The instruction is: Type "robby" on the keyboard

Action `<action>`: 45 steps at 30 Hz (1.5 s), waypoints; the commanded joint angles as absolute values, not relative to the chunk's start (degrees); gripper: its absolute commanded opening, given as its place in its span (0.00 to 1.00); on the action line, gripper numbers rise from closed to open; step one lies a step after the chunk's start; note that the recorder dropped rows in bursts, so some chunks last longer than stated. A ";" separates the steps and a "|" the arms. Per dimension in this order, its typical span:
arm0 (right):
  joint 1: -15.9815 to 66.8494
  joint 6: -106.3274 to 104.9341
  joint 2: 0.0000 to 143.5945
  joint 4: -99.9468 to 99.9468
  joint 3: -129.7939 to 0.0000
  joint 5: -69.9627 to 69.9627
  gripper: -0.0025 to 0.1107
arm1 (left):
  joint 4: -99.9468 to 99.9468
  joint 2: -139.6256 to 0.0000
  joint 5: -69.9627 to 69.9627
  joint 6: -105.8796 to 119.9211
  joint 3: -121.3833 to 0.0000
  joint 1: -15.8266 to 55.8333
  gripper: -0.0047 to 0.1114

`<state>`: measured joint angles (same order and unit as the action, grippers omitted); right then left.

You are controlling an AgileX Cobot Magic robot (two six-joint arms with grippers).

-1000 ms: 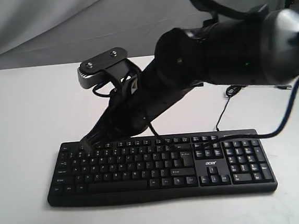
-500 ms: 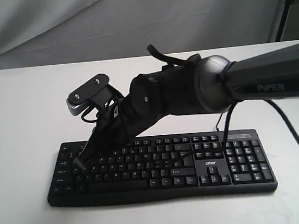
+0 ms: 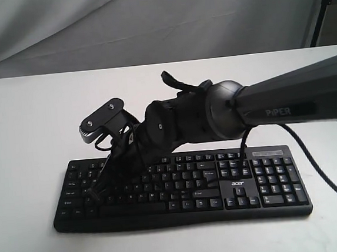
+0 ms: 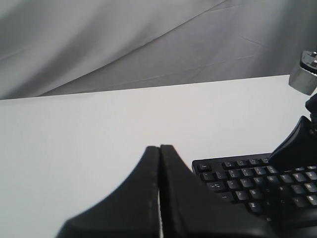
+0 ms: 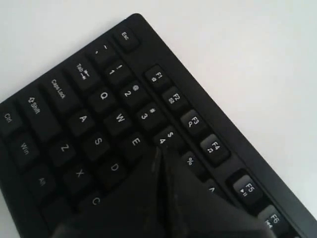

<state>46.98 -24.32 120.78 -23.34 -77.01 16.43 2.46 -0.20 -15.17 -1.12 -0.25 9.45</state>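
Black fingertips of the right gripper (image 5: 160, 150) are pressed together into 1 blunt point with nothing between them. In the right wrist view that point sits where the E key (image 5: 135, 142) and the 4 key (image 5: 166, 138) meet, with the R key hidden beneath it. Whether the tip is touching a key or hovering just above, I cannot tell.

This is where the 1st risk lies. The first letter of "robby" is R, and a tip this close to E and 4 could press a neighbour, or 2 keys at once, if it comes down slightly off.

The keyboard (image 3: 262, 182) lies flat on the white table (image 3: 27, 126), its long edge facing the exterior camera. The right arm crosses from the right side and slants down to the keyboard's left end. A slanted push may slide the keyboard sideways rather than depress a key. The wrist also hangs low over the upper rows and could brush them.

The left gripper (image 4: 159, 148) is likewise clenched on nothing, above bare table beside the keyboard's left end.
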 commanded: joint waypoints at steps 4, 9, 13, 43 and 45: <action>48.58 -25.03 121.56 -23.52 -77.44 13.90 0.02 | 2.74 0.00 -14.76 -1.28 0.00 9.82 0.04; 48.19 -25.03 121.54 -23.13 -77.44 13.56 0.02 | 2.74 0.00 -14.76 -1.28 0.00 9.82 0.04; 47.85 -25.03 121.54 -23.13 -77.44 14.32 0.02 | 2.74 0.00 -14.76 -1.28 0.00 9.82 0.04; 44.81 -23.53 115.52 -23.13 -72.43 13.27 0.02 | 2.74 0.00 -14.76 -1.28 0.00 9.82 0.04; 43.24 -23.11 112.76 -23.56 -69.36 13.79 0.02 | 2.74 0.00 -14.76 -1.28 0.00 9.82 0.04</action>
<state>45.09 -23.94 116.35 -23.49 -72.50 14.04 2.46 -0.20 -15.17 -1.12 -0.25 9.45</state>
